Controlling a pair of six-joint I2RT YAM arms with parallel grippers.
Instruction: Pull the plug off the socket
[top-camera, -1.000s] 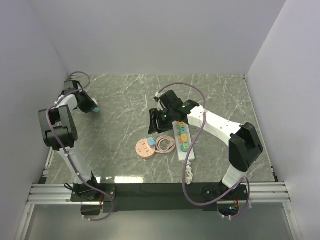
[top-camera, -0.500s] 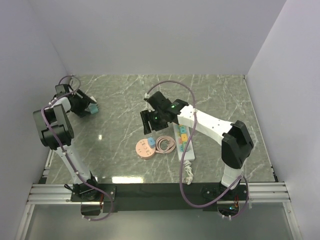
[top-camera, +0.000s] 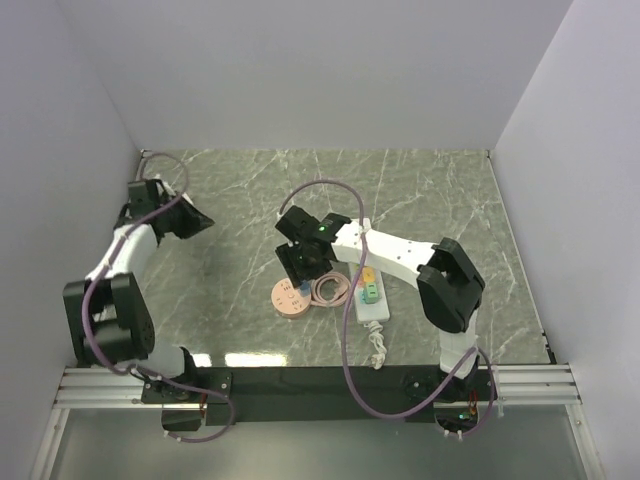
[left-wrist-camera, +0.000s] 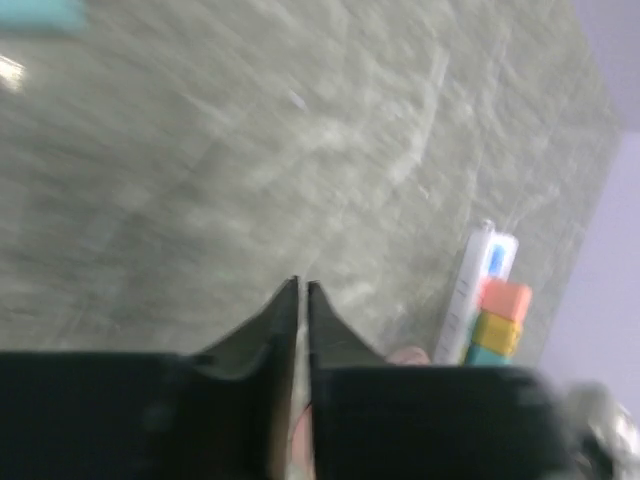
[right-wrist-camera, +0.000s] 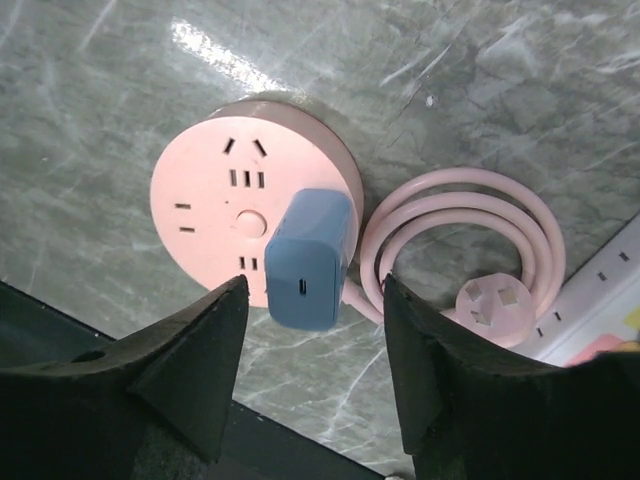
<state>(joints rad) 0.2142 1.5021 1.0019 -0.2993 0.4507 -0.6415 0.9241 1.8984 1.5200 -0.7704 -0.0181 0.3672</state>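
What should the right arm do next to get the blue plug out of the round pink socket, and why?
Probably lower the right gripper straight down until its open fingers flank the blue rectangular plug. In the wrist view the plug lies centred between them, untouched, and is seated in the round pink plastic socket.

No text, label or number is legible anywhere.
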